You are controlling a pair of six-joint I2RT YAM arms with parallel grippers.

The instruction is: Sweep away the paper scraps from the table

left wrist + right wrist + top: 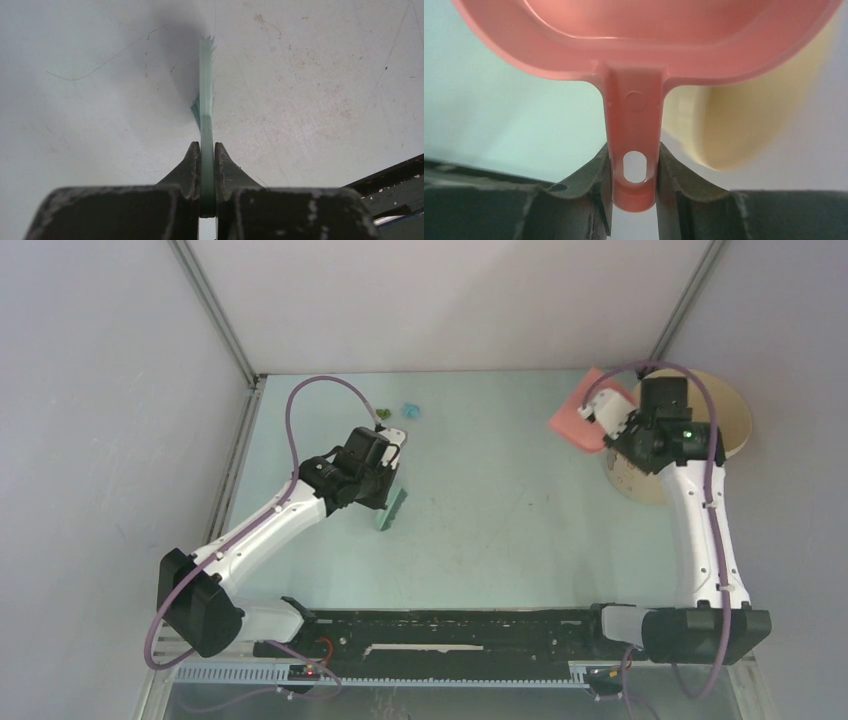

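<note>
Left wrist, left gripper (207, 148) clamped on thin teal brush (206, 80), right gripper (633, 149) clamped on smooth pink dustpan (644, 45)

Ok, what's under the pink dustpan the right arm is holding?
Below the dustpan are bare table on one side and a cream round bin on the other. Whatever lies straight beneath its pan is covered, so scraps cannot be confirmed.
</note>
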